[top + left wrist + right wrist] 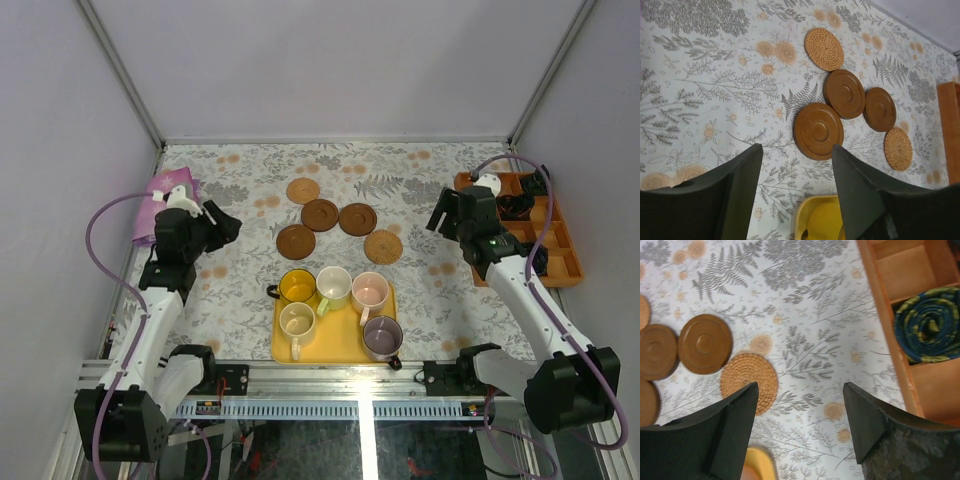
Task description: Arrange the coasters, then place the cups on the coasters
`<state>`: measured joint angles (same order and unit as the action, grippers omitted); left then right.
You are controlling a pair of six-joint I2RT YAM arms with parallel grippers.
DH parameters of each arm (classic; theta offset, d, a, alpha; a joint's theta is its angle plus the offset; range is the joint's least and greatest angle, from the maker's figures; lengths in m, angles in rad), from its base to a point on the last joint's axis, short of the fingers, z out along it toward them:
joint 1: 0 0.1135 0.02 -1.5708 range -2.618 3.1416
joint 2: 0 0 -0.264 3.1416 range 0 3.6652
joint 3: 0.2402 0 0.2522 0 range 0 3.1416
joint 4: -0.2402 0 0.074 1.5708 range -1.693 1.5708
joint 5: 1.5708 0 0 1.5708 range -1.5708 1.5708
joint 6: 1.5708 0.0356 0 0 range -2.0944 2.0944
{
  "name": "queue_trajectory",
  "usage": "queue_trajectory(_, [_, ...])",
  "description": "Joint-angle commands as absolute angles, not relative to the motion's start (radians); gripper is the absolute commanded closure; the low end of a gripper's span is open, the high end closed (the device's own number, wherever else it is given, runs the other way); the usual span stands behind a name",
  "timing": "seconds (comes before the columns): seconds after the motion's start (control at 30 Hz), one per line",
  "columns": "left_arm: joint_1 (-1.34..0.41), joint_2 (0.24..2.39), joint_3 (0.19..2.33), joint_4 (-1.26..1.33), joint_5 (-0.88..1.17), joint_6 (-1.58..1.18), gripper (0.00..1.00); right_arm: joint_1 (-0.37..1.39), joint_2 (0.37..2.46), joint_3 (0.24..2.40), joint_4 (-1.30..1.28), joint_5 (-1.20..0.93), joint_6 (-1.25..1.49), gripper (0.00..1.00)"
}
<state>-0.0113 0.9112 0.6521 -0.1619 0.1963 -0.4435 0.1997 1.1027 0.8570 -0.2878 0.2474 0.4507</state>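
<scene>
Coasters (320, 214): five lie flat on the table's floral cloth, midway between its left and right edges and beyond the cups. Two are woven tan and three dark brown, in a loose cluster, touching or just beside their neighbours. None carries a cup.
Cups (333, 287): all five stand in the yellow tray (335, 345).
Yellow tray: it sits at the middle of the table's near edge. Its far row holds the yellow cup (298, 286), a cream one and the pink cup (370, 291). Its near row holds the other cream one and the grey-purple cup (382, 337), which is at the tray's near right corner.
Orange divided tray (562, 262): it lies along the table's right edge, with black objects (515, 205) in its far compartments.
Left gripper (796, 150): released, fingers spread, with nothing between them; it hangs above the cloth near the left edge.
Right gripper (800, 385): released too, gripping nothing, just beside the orange tray.
Only in the right wrist view: a coiled blue-and-yellow roll (927, 322) fills one orange compartment.
In both wrist views: the weave of the tan coasters and the raised rims of the brown ones show clearly.
Only in the top view: all the cups can be seen.
</scene>
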Motion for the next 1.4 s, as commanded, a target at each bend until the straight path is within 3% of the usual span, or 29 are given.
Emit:
queue_trajectory(0.0, [-0.012,0.939,0.653,-0.077,0.243,-0.458,0.53,0.197,1.129,0.892,-0.204,0.111,0.442,0.32])
queue_trajectory(0.17, [-0.049,1.020,0.638,-0.025,0.292,-0.474,0.92,0.210,1.207,0.919,-0.178,0.006,0.440,0.67])
queue_trajectory(0.37, [-0.182,1.195,0.702,-0.001,0.272,-0.435,0.97,0.302,1.296,0.956,-0.140,0.006,0.416,0.98])
queue_trajectory(0.5, [-0.299,1.343,0.795,-0.002,0.239,-0.414,0.94,0.339,1.378,0.995,-0.123,-0.026,0.407,1.00])
queue_trajectory(0.73, [-0.368,1.565,0.913,0.031,0.287,-0.435,1.00,0.342,1.523,1.092,-0.171,-0.089,0.397,1.00])
queue_trajectory(1.37, [-0.368,1.764,0.967,-0.046,0.180,-0.458,1.00,0.342,1.708,1.080,-0.283,-0.179,0.408,1.00])
